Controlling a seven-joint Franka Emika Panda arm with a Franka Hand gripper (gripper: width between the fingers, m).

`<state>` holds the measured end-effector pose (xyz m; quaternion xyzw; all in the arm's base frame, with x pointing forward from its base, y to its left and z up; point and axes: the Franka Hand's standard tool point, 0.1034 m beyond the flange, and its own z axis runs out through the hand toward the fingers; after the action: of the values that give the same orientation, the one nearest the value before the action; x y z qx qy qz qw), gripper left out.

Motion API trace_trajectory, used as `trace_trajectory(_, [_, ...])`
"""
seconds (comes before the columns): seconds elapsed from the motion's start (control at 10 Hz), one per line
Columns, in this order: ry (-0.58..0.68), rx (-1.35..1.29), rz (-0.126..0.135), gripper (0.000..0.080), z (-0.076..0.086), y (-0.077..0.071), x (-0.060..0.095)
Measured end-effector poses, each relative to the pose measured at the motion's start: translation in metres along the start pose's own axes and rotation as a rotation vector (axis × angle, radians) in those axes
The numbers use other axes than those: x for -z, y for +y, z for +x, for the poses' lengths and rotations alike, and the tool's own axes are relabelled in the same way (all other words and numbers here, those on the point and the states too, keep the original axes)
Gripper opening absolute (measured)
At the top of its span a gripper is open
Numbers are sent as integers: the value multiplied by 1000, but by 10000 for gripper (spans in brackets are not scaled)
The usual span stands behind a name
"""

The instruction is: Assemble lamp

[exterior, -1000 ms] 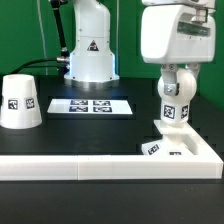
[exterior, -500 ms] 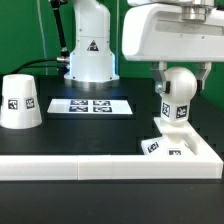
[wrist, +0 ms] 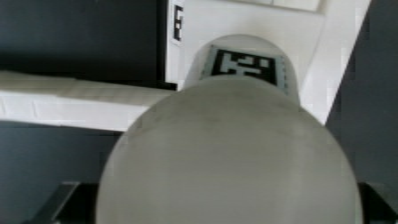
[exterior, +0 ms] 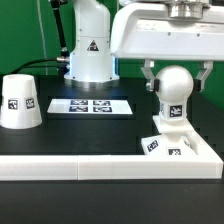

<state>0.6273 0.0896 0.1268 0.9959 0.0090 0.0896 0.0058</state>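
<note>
Turned broadside since earlier, fingers (exterior: 151,80) still closed; flanking bulb (exterior: 172,98) on square base (exterior: 190,148)

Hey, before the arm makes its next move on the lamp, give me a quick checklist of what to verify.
1. Jaws of the gripper closed, one finger on each side of the bulb: ok.
2. The bulb upright on the base: ok.
3. The bulb fully seated in the base: cannot tell.
4. The base by the corner of the wall: ok.
5. The shade standing apart, out of the way: ok.
</note>
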Motion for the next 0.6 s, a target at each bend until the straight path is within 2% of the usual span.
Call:
trace_trajectory(0.2, [-15, -262, -12, 579, -6, 1, -3])
trace_trajectory(0.6, [-88, -608, -46, 579, -18, -8, -6])
